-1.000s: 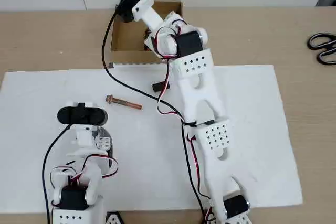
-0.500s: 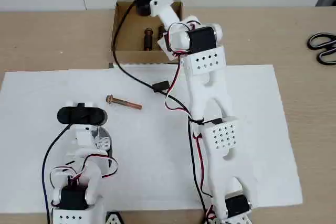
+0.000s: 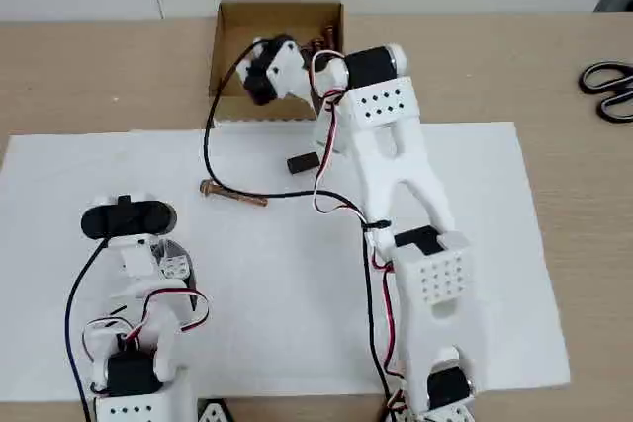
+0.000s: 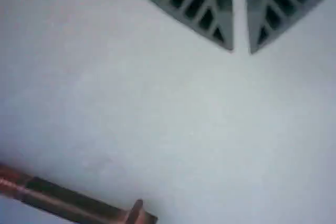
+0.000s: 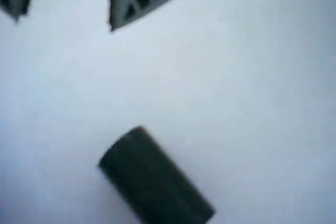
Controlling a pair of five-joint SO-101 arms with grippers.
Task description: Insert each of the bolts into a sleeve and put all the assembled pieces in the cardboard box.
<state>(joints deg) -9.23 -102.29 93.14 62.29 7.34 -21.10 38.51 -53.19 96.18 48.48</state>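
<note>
Right hand (image 5: 64,22) had pulled back out of the cardboard box (image 3: 232,22), released and empty, above the last sleeve (image 5: 155,179). Loose bolt (image 3: 233,192) lay near it, and the left hand (image 4: 240,50) was clenched on nothing.

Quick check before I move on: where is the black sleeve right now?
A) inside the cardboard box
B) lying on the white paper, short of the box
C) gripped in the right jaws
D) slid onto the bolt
B: the black sleeve lies alone on the white paper, just outside the cardboard box and apart from the bolt, with the right jaws open near it.
</note>
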